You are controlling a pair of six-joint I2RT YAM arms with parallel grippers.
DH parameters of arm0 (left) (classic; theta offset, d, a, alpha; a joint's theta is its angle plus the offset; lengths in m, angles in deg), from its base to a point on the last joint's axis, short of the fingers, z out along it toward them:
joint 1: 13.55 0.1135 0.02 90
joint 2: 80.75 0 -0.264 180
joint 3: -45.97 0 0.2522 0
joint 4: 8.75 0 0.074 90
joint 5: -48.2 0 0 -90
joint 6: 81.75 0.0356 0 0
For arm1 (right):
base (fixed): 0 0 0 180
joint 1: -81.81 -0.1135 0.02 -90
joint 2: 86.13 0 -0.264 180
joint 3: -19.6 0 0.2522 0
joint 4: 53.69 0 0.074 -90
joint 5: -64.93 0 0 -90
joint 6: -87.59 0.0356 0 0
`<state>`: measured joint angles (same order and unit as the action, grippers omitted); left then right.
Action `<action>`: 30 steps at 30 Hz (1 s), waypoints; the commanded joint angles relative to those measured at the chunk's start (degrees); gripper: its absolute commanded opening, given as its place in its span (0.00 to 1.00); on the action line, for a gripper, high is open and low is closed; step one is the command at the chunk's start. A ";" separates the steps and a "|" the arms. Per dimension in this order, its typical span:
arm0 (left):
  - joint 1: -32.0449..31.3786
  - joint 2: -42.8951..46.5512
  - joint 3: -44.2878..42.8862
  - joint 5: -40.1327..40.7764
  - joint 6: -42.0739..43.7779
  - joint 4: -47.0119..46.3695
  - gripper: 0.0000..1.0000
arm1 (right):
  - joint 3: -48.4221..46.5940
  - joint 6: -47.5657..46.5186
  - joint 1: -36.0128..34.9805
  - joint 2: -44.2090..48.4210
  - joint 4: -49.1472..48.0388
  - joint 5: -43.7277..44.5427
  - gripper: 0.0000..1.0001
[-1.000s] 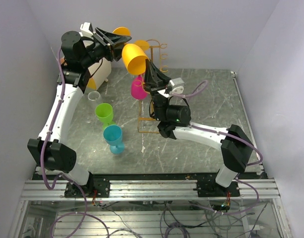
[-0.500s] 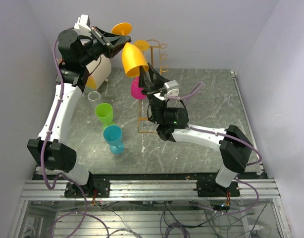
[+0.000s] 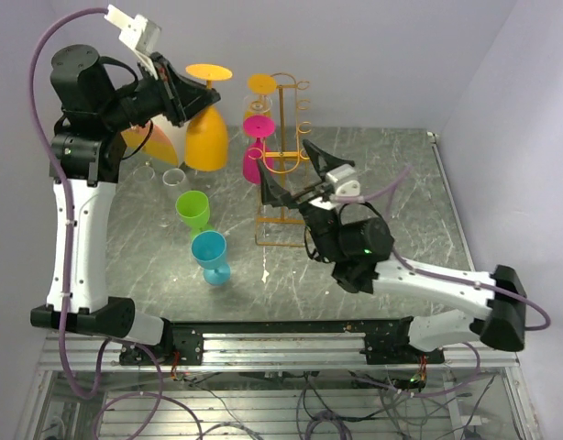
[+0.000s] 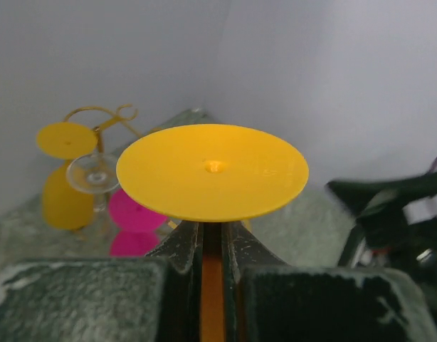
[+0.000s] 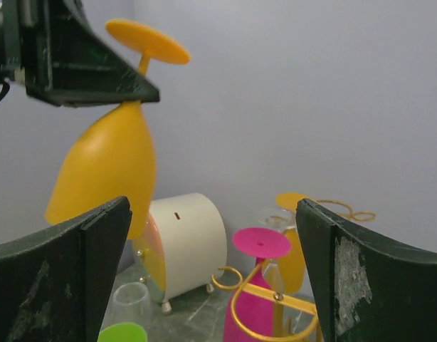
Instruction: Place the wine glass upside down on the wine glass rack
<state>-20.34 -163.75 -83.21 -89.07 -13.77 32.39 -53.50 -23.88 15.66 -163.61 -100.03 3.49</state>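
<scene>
Pinching the glass (image 3: 206,137) by its stem, my left gripper (image 3: 195,93) holds it inverted for the rack (image 3: 288,167); right gripper (image 3: 293,177) spread, empty.

White arm links (image 3: 75,238), bulky black joint housings (image 3: 355,240), thin lilac cables (image 3: 80,15), black wedge-shaped jaws with scuffed edges.
</scene>
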 commanded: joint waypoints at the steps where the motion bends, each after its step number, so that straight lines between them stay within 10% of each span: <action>1: 0.55 1.24 -0.87 -1.33 27.22 17.77 0.07 | 3.86 0.55 -3.71 7.76 11.59 8.16 1.00; 13: 0.42 2.48 15.73 -0.18 52.91 18.72 0.07 | 0.75 15.30 -4.24 15.68 42.42 36.69 1.00; 16: 0.37 1.03 17.14 -5.89 55.10 17.24 0.07 | -5.34 30.94 -1.88 15.51 63.86 40.77 1.00; 19: 0.37 0.16 19.05 -9.50 55.69 14.65 0.07 | -11.70 55.17 12.54 16.04 92.20 29.20 1.00; 23: 0.29 -1.50 18.96 -14.34 59.32 15.93 0.07 | -8.24 56.31 28.85 21.69 93.45 12.63 1.00; 30: 0.28 -3.14 22.20 -17.77 57.95 10.88 0.07 | -9.48 56.47 33.28 18.49 98.25 9.32 1.00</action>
<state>-20.23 -166.27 -62.97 -101.42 43.19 48.83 -62.28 29.36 48.31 -143.13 -8.06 17.39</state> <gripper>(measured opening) 0.134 0.999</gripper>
